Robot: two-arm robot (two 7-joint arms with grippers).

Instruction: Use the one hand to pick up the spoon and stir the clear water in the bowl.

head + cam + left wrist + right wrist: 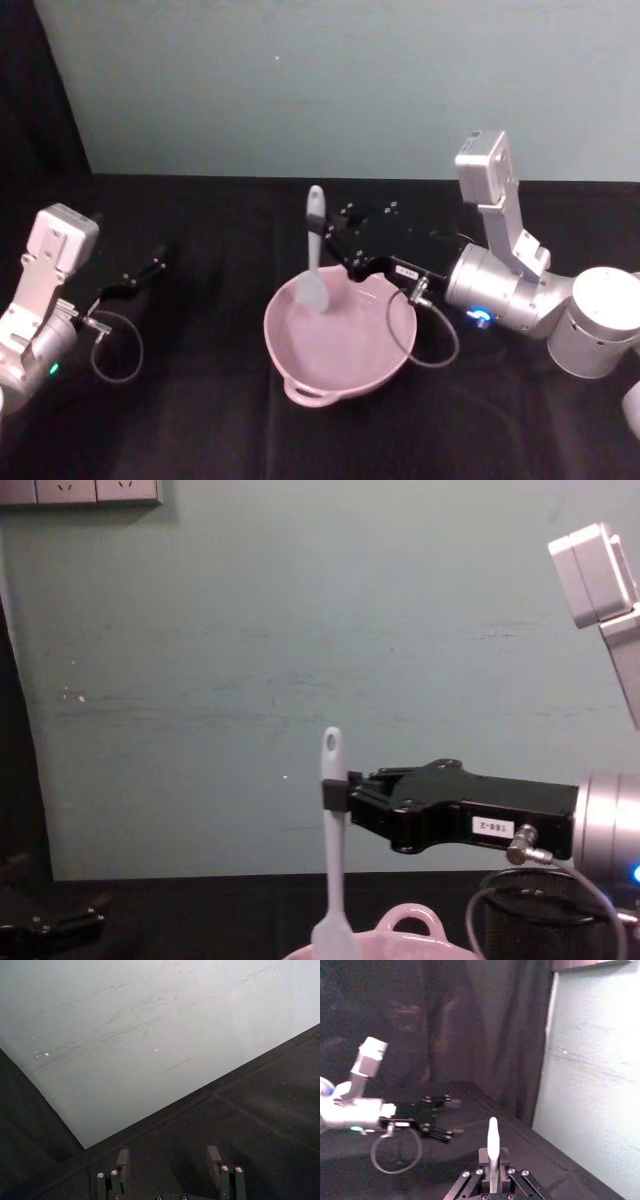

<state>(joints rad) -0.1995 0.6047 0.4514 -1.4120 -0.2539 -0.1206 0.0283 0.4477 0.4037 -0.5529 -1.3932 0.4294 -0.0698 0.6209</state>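
The white spoon (315, 245) stands nearly upright, its flat head dipped inside the far side of the pale pink bowl (300, 352). My right gripper (328, 258) reaches in from the right and is shut on the spoon's handle, just below the oval hole. In the chest view the right gripper (337, 792) clamps the spoon (332, 880) above the bowl's loop handle (409, 918). From the right wrist, the spoon handle (493, 1142) rises between the shut fingers. My left gripper (152, 268) rests at the far left with its fingers (122, 1159) apart, holding nothing.
A black cloth (200, 420) covers the table, and a pale wall (320, 80) stands close behind it. A black wire-mesh cup (545, 925) sits under my right wrist, to the right of the bowl. A looped cable (435, 340) hangs from the right wrist over the bowl's right rim.
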